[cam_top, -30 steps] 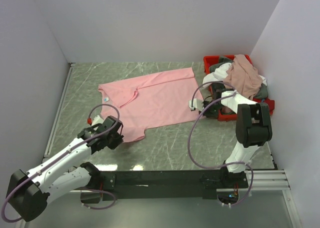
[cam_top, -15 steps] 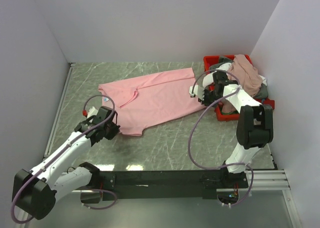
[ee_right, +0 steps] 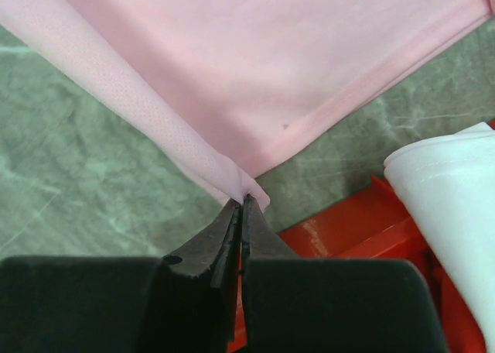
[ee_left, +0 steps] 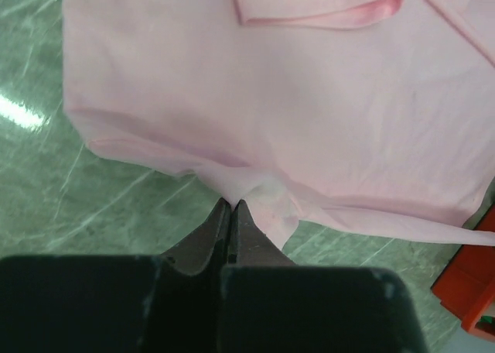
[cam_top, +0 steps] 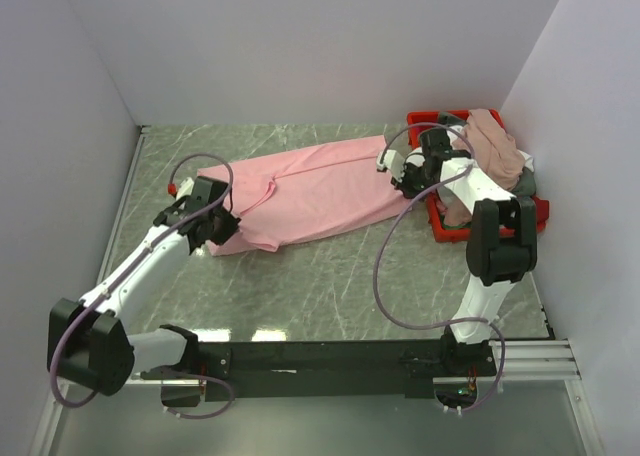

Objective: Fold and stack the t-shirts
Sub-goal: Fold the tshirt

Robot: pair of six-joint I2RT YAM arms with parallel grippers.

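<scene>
So, from the top, the plain light pink cloth t-shirt (cam_top: 310,191) lay stretched across the green marbled table (cam_top: 330,276), next to the red plastic bin (cam_top: 422,118). In the left wrist view, the left tool (ee_left: 232,211) was pinched shut on the edge near a shoulder. In the right wrist view, the right tool (ee_right: 241,206) was clamped on a corner, just beside the bin.

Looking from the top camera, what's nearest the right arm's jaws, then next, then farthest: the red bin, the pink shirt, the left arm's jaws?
1. pink t-shirt, pinched in the jaws of the right gripper.
2. red bin, close on its right.
3. left gripper, far across on the left.
</scene>
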